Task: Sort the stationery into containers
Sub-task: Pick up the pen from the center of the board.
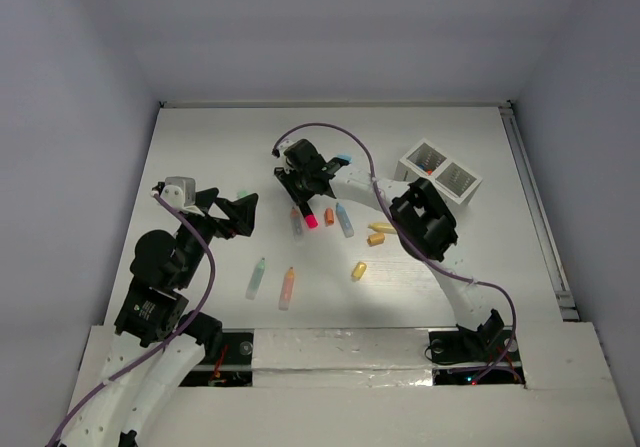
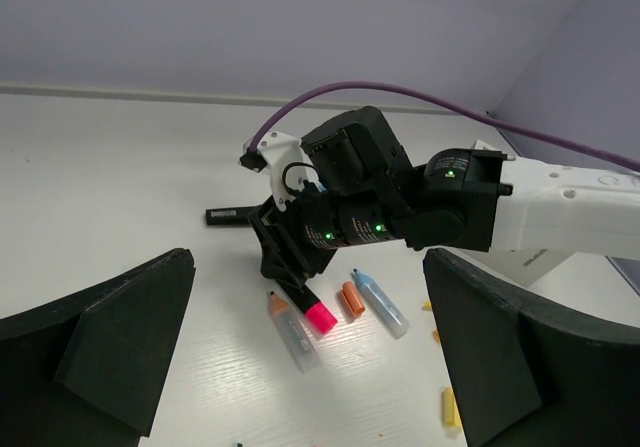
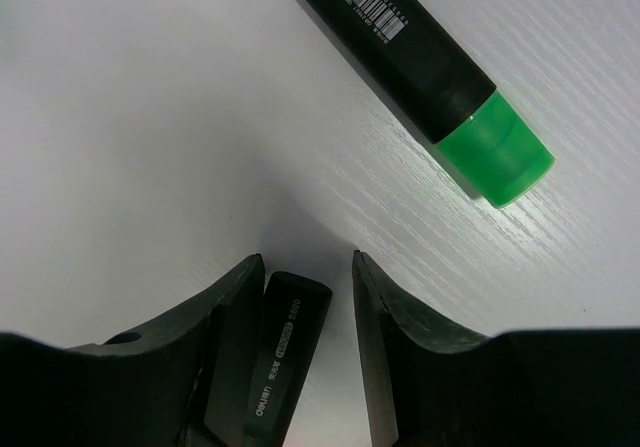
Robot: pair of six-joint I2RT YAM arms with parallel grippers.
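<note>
Straddling the pink-capped marker [image 2: 320, 317] at mid-surface, well left of the white box [image 1: 441, 164]
Right tool [image 3: 307, 262] stands half-spread around its black body, gap on one side; a lopsided squeeze could flick it away. Left tool [image 1: 243, 215] hangs spread, empty

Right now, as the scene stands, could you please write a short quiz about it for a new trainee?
1. True or false: the left gripper holds a marker.
2. The black marker between the fingers of the right gripper has a cap of which colour? A green, B pink, C yellow.
3. Fill in: seen from above, the white box stands to the robot's ___ of the right gripper.
Key: 1 false, it is open and empty. 2 B. 3 right.
</note>
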